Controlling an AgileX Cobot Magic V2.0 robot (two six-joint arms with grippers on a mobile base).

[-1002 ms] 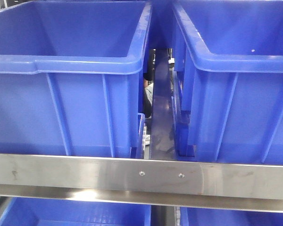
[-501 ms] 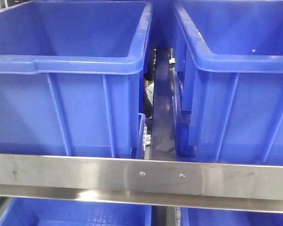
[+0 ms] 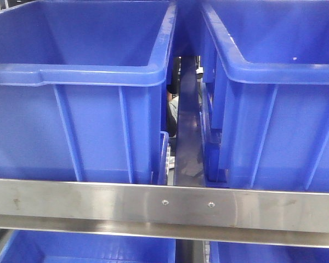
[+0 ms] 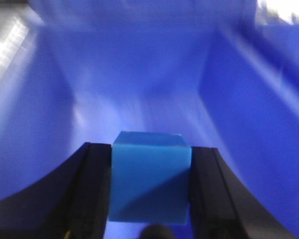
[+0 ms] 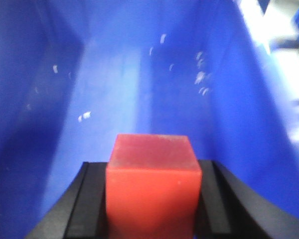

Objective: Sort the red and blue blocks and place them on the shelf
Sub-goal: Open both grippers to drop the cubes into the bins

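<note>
Nothing shifted up front; your left gripper [image 4: 150,191] was clamped on the blue block [image 4: 150,181], right gripper [image 5: 152,199] on the red block [image 5: 153,191], both inside bins [image 3: 82,76], so drops were prob next.

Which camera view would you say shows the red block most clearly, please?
The right wrist view: the red block fills its lower centre, clamped between the right gripper's black fingers, over a blue bin. The front view and left wrist view show none of it.
</note>
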